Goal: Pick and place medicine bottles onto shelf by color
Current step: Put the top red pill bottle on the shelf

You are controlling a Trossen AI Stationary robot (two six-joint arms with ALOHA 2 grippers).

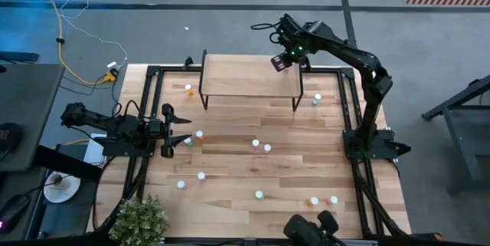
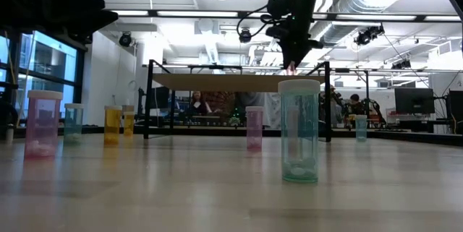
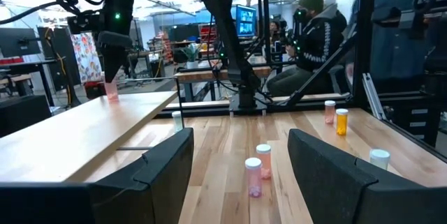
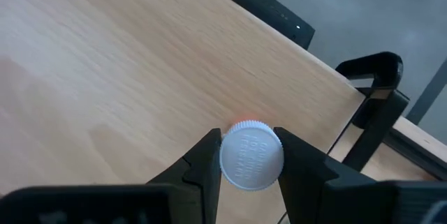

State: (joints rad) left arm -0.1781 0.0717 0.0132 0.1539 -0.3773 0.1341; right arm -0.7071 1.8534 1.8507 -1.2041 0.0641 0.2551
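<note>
The right gripper point(image 4: 250, 155) has its two dark fingers point(image 4: 202, 161) clamped on the white ribbed cap of a small bottle point(image 4: 251, 155), one finger on each side of the cap. A sliver of red-orange body shows just past the cap's far edge in the right wrist view; the left wrist view shows the same bottle as a pinkish-red cylinder at the shelf surface under the gripper, though whether its base touches the wood cannot be told. The gripper points straight down over the shelf point(image 1: 245, 73), a light-wood platform on thin black legs, near its far right corner in the high view.

The left gripper point(image 1: 178, 129) waits raised at the left side of the table point(image 1: 230, 177), its jaws part open with nothing between them, pointing across the tabletop.

The other medicine bottles stand upright and scattered on the table, all tiny cylinders with white caps. An orange one point(image 1: 188, 89) is just left of the shelf's left legs, and a teal one point(image 1: 317, 99) is just right of its right legs. A pair point(image 1: 261, 146) stands close together near the table's middle, pink in the left wrist view. From the low camera, a translucent teal bottle point(image 2: 299, 131) stands nearest, with a pink one point(image 2: 43, 125) at the far left.
</note>
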